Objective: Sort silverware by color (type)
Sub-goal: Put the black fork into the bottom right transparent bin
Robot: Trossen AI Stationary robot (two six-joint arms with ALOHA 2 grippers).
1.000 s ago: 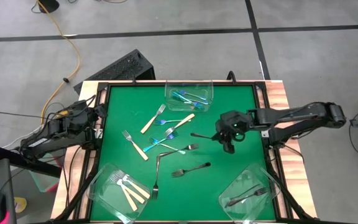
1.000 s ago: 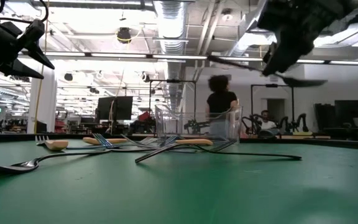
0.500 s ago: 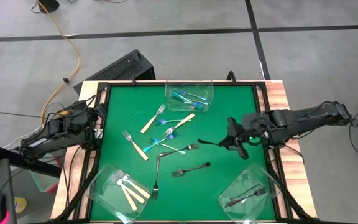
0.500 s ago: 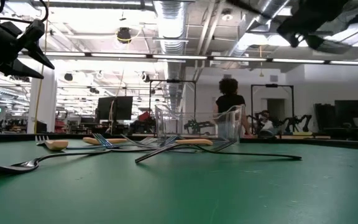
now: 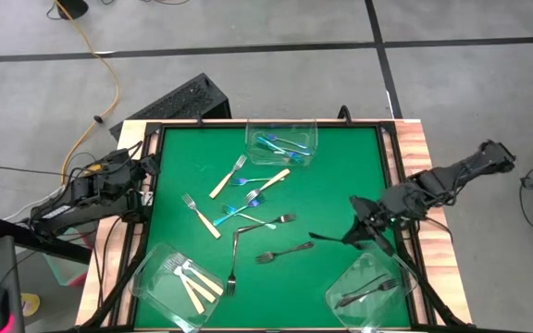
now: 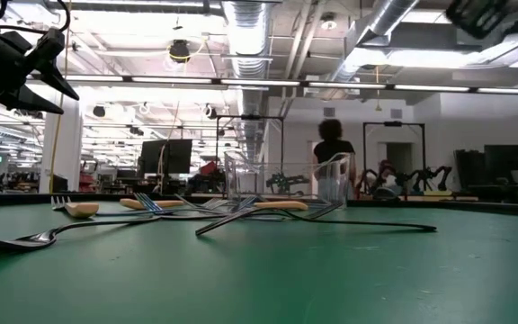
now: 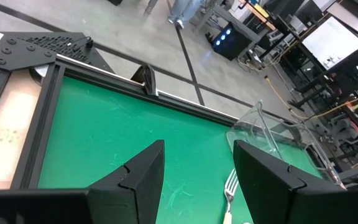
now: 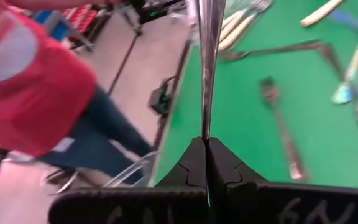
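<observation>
**Forks Spread Mid-Mat, Three Tubs at the Edges**

Loose forks (image 5: 248, 199) lay at the mat's (image 5: 340, 176) centre. One tub (image 5: 282, 142) sat at the far edge, another (image 5: 179, 282) at the near left corner, a third (image 5: 373, 289) near right, each holding forks.

Worktop (image 5: 331, 185): plain green mat, black frame, light wood showing at the side edges. Cream-handled forks (image 5: 192, 285): tan handles, silver tines. Blue-handled forks (image 5: 279, 145): teal-blue handles. Dark grey forks (image 5: 284, 252): uniform dark metal, one colour from end to end. Tubs (image 5: 373, 287): clear, colourless. Both arms black; right claw (image 8: 207, 163) fingers matte black, fork shaft between them shiny grey. Floor: grey with black lines; yellow-orange cable (image 5: 100, 69). Person (image 8: 36, 87) beyond the worktop: red top, blue jeans.
</observation>
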